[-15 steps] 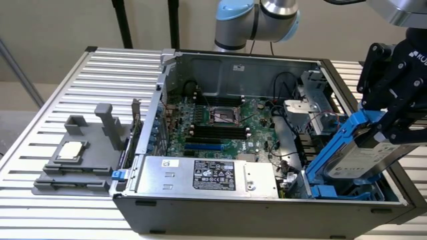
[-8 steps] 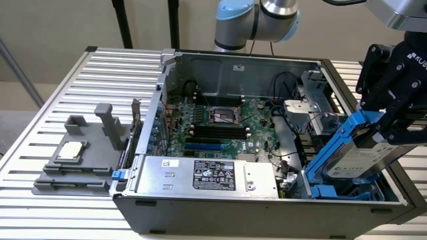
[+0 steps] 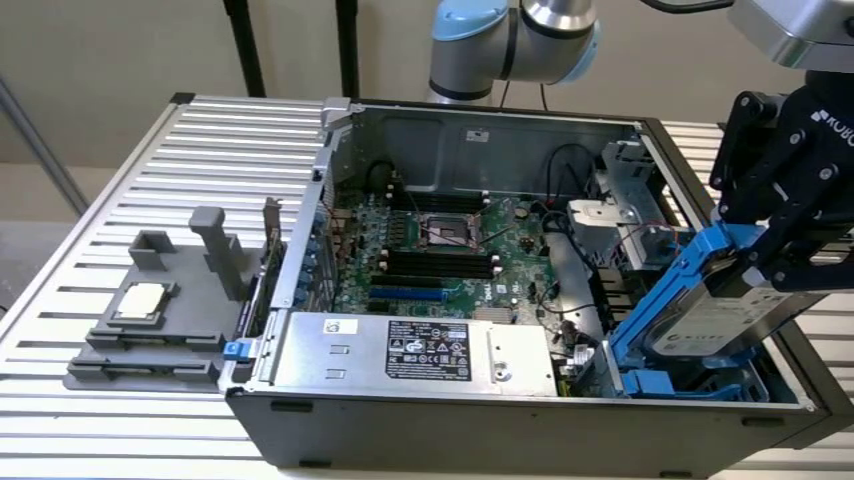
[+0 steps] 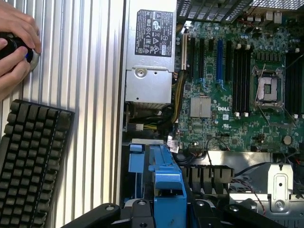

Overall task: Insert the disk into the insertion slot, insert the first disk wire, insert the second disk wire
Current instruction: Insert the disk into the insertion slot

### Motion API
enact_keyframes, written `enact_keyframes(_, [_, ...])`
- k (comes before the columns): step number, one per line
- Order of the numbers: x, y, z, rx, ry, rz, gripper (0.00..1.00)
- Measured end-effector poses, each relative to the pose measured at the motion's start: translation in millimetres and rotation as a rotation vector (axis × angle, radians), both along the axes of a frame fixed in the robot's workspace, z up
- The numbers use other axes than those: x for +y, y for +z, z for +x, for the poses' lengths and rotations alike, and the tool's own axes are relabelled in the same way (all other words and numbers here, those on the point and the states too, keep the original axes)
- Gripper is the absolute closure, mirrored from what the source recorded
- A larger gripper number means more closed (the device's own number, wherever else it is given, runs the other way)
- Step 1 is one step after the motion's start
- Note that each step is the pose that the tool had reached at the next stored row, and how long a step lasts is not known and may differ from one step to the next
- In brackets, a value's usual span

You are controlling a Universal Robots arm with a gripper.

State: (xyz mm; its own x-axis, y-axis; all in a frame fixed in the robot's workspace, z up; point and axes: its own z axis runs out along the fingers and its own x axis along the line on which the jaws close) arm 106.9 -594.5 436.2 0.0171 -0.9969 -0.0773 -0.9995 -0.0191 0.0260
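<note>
Watching from beside the table, I see the gripper clamped on the upper end of the disk, its jaws closed across the drive and its blue carrier frame. The disk hangs tilted. Its lower end dips into the corner of the open computer case at the exterior view's right, at the mouth of the insertion slot, whose blue tabs show beneath it. Whether the carrier already touches the slot's walls I cannot tell.

To my eye the disk is not yet seated. Doing this well looks like a matter of angle. The drive leans steeply, so it would need to square up with the slot's walls before any push, or the frame may jam on an edge. The loose wires near the cage ought to lie clear of it. The silver power supply sits near the slot, leaving little room sideways.

In the wrist view a person's hand is on the table beside a keyboard, well apart from the case.
</note>
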Motion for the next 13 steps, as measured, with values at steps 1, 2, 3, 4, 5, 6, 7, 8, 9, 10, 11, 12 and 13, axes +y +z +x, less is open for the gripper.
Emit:
enact_keyframes(1, [0.0, -0.4, 0.1, 0.0, 0.001, 0.0007, 0.68])
enact_keyframes(2, [0.0, -0.8, 0.2, 0.0, 0.003, 0.0015, 0.68])
enact_keyframes(3, [0.0, -1.1, 0.3, 0.0, 0.004, 0.0022, 0.68])
enact_keyframes(4, [0.0, -1.3, 0.5, 0.0, 0.006, 0.0027, 0.68])
enact_keyframes(5, [0.0, -1.6, 0.6, 0.0, 0.007, 0.0034, 0.68])
enact_keyframes(6, [0.0, -1.9, 0.6, 0.0, 0.009, 0.0036, 0.68])
enact_keyframes(7, [0.0, -2.1, 0.7, 0.0, 0.01, 0.0036, 0.68])
enact_keyframes(8, [0.0, -2.3, 0.8, 0.0, 0.013, 0.0036, 0.68])
enact_keyframes(9, [0.0, -2.4, 0.8, 0.0, 0.015, 0.0037, 0.68])
enact_keyframes(10, [0.0, -2.4, 0.9, 0.0, 0.016, 0.0036, 0.68])
enact_keyframes(11, [0.0, -2.4, 0.9, 0.0, 0.016, 0.0036, 0.68])
enact_keyframes(12, [0.0, -2.4, 0.9, 0.0, 0.017, 0.0037, 0.68])
enact_keyframes(13, [-0.2, -2.2, 0.9, 0.0, 0.017, 0.0039, 0.68])
